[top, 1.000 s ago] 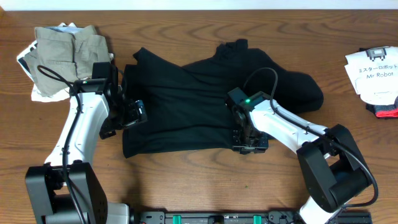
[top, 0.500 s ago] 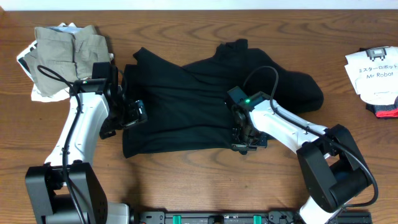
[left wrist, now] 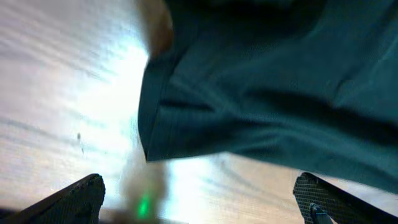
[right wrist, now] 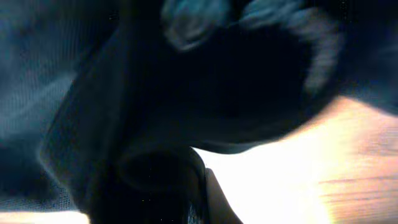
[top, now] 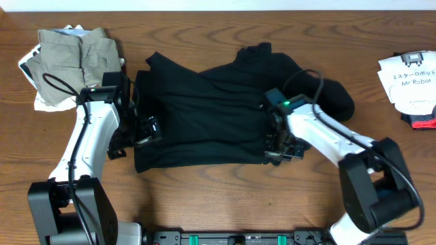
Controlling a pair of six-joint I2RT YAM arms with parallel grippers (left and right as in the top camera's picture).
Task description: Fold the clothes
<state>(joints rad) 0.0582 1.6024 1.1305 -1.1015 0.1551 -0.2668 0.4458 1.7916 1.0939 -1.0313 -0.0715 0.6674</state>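
The clothes in play are a large black shirt (top: 204, 116), lying rumpled across the middle of the table. My left gripper (top: 141, 130) sits at its left edge, open. In the left wrist view the shirt's hem corner (left wrist: 249, 118) lies just beyond the left gripper (left wrist: 199, 202), with only bare wood between the fingertips (left wrist: 81, 198). My right gripper (top: 277, 147) is at the shirt's lower right edge, shut on the fabric. Dark cloth (right wrist: 155, 93) fills most of the right wrist view and bunches around the right gripper (right wrist: 186, 193).
A folded khaki-grey garment (top: 71, 53) rests on a white printed one (top: 28, 62) at the back left. A white printed cloth (top: 407, 80) with a red and black item (top: 422, 121) lies at the right edge. Bare wood (top: 204, 197) runs along the table front.
The right gripper has shut on the shirt's lower right edge and shifted to the right with it. The left gripper has dipped slightly toward the front, still open.
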